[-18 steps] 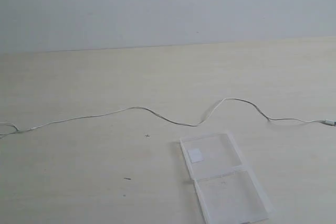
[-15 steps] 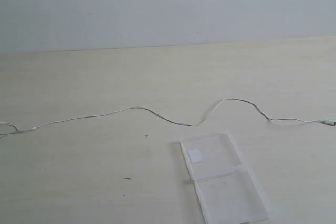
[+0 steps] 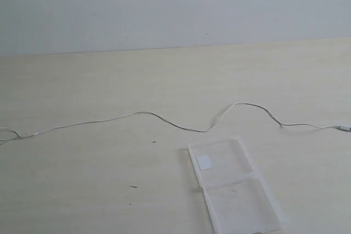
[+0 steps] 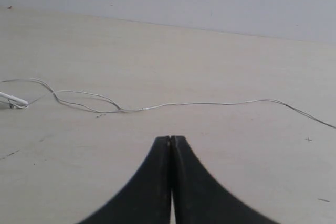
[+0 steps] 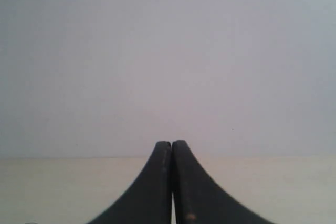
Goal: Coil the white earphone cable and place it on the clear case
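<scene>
The white earphone cable [image 3: 143, 113] is lying in a wavy line across the middle of the exterior frame, reaching both side edges of the pale table [image 3: 82, 190]. The clear case [image 3: 241, 201] is lying open at lower right, just below it. The left gripper [image 4: 171, 139] and right gripper [image 5: 171, 142] are pressing their fingers together, gripping nothing.

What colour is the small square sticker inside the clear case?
White sticker, best seen in the exterior view.
</scene>
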Action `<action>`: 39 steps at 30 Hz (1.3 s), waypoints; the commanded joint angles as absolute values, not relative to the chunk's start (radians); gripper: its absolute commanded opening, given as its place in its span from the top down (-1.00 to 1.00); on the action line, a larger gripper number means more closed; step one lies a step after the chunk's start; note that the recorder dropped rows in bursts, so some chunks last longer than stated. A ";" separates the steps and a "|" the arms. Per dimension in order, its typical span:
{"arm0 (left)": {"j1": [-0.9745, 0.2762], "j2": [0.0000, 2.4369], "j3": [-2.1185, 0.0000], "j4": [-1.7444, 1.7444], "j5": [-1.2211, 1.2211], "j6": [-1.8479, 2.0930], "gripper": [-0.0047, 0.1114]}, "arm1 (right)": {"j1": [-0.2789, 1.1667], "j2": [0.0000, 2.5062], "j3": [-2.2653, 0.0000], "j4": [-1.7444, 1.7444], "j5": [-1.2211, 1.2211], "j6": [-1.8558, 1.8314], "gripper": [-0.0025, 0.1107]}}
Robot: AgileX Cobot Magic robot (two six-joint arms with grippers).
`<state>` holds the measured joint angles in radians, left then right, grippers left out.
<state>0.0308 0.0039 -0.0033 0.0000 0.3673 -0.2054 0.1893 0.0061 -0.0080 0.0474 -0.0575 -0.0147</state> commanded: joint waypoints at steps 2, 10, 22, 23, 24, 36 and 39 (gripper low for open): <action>0.033 0.000 0.000 -0.006 0.360 -0.213 0.92 | 0.186 0.094 -0.141 0.050 0.048 -0.019 0.96; 0.033 0.000 0.000 -0.006 0.360 -0.213 0.92 | 0.186 0.470 -0.327 0.052 0.100 0.029 0.96; 0.033 0.000 0.000 -0.006 0.360 -0.213 0.92 | 0.186 0.612 -0.348 0.049 -0.218 0.192 0.96; 0.033 0.000 0.000 -0.006 0.360 -0.213 0.92 | 0.186 0.642 -0.364 0.027 -0.216 0.183 0.96; 0.033 0.000 0.000 -0.006 0.360 -0.213 0.92 | 0.186 0.679 -0.381 0.000 -0.214 0.183 0.96; 0.033 0.000 0.000 -0.006 0.360 -0.213 0.92 | 0.450 1.665 -1.458 0.293 0.792 -0.780 0.96; 0.033 0.000 0.000 -0.006 0.360 -0.213 0.92 | 0.464 1.822 -1.615 0.470 0.937 -0.913 0.96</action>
<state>0.0308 0.0039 -0.0033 0.0000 0.3673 -0.2054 0.4479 1.6926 -1.4824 0.3101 0.7792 -0.7358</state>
